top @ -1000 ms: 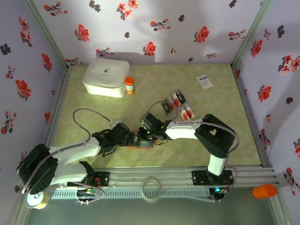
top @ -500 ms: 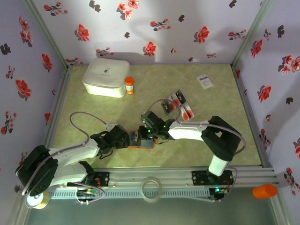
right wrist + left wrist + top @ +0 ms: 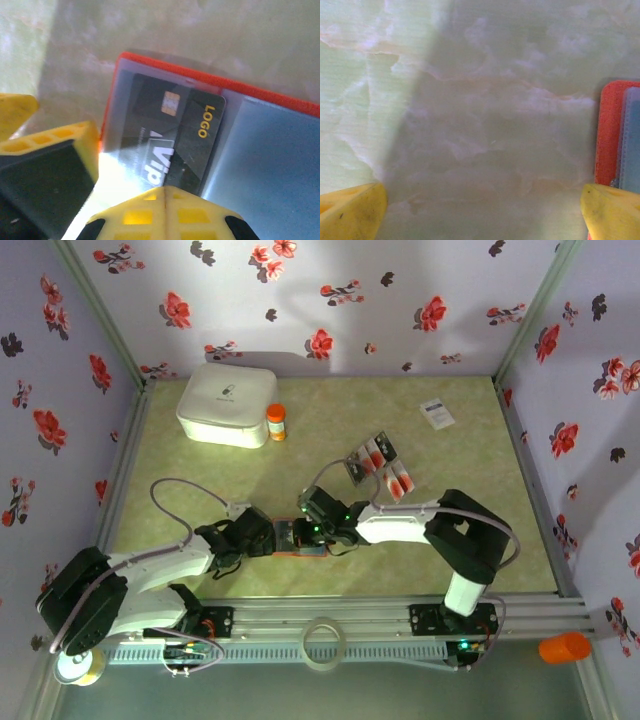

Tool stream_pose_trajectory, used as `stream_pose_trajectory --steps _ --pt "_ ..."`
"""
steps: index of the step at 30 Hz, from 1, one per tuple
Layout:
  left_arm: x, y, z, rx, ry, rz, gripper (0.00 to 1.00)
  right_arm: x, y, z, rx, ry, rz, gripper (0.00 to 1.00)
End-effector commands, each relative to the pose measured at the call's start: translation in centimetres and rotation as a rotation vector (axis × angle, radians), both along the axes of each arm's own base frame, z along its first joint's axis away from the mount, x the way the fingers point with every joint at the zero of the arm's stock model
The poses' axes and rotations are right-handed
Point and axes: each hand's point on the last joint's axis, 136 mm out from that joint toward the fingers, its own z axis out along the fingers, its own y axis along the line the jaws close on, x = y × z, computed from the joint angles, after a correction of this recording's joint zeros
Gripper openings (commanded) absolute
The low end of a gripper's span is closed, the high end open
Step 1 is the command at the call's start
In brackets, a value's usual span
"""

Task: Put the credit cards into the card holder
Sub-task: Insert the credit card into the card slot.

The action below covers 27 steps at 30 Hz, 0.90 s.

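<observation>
Two grippers, the left gripper (image 3: 266,537) and the right gripper (image 3: 322,530), meet near the front edge of the green marbled table (image 3: 200,460), one on each side of the card holder (image 3: 296,540). Largest of the things on the table is the white box (image 3: 228,403) in the far left corner, well apart from both grippers.

The card holder lies open and flat, with an orange rim and a grey-blue panel facing up. The left gripper is spread as wide as it goes and grips nothing, and bare table lies between its yellow fingers (image 3: 350,212). In the left wrist view the holder's orange edge sits at the far finger, partly under its tip.

The right gripper has its fingers (image 3: 200,210) pressed together. Their tips sit over the near end of a dark card (image 3: 175,135) with a gold chip and the words "LOGO" and "VIP". That card lies in the holder's left-hand pocket, partly under the clear sleeve. Whether the tips pinch the card or only press on it I cannot tell. In the right wrist view a yellow finger of the left gripper touches the holder's orange edge just left of the card.

Loose credit cards (image 3: 380,468) lie in a fanned cluster farther back and to the right, apart from both grippers. An orange-capped bottle (image 3: 276,422) stands upright just beside the white box. A small white card (image 3: 436,414) lies near the far right corner.
</observation>
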Motion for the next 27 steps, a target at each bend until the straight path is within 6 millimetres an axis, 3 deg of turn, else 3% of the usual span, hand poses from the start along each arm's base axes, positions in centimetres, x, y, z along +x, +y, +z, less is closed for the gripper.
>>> stream_pose_trajectory --steps 1,5,12,20,27 --pt "-0.4 0.8 -1.0 0.015 0.021 0.031 1.0 -0.4 0.0 -1.8 -0.049 0.019 -0.004 0.04" --pt "-0.5 0.8 -1.1 0.015 0.024 0.028 1.0 -0.5 1.1 -2.0 -0.043 0.024 0.009 0.04" --pt "-0.5 0.7 -1.2 0.008 0.024 0.028 1.0 -0.2 2.3 -0.5 -0.009 0.008 0.031 0.03" --pt "-0.5 0.6 -1.2 0.001 0.022 0.025 1.0 1.5 -0.5 1.9 -0.037 -0.061 -0.014 0.03" --pt "-0.5 0.6 -1.2 0.001 0.019 0.022 1.0 2.8 -1.4 1.8 -0.067 -0.064 -0.029 0.03"
